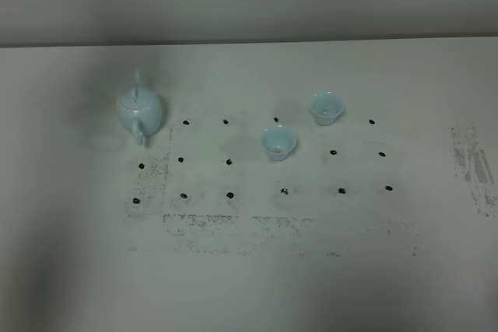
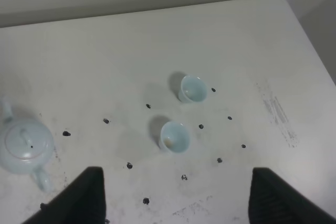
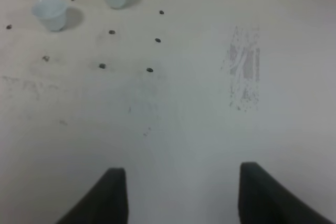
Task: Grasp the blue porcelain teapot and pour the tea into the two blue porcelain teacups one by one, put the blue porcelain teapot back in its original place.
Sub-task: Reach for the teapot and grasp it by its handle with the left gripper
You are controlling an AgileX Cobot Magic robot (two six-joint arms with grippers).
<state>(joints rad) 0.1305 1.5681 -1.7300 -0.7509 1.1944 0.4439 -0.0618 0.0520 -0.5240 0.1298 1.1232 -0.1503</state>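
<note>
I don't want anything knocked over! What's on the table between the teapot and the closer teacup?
Nothing stands there. In the exterior high view, only bare table with small black dots lies between the teapot and the closer teacup.

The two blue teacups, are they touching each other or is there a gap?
Apart. The exterior high view shows a strip of bare table between the nearer teacup and the farther teacup.

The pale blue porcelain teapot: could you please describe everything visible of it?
The pale blue glossy porcelain teapot is round-bodied, lid on with a small knob, thin spout pointing away from the high camera, loop handle toward it. It stands upright on the white table, left of two pale blue teacups, touched by nothing else.
</note>
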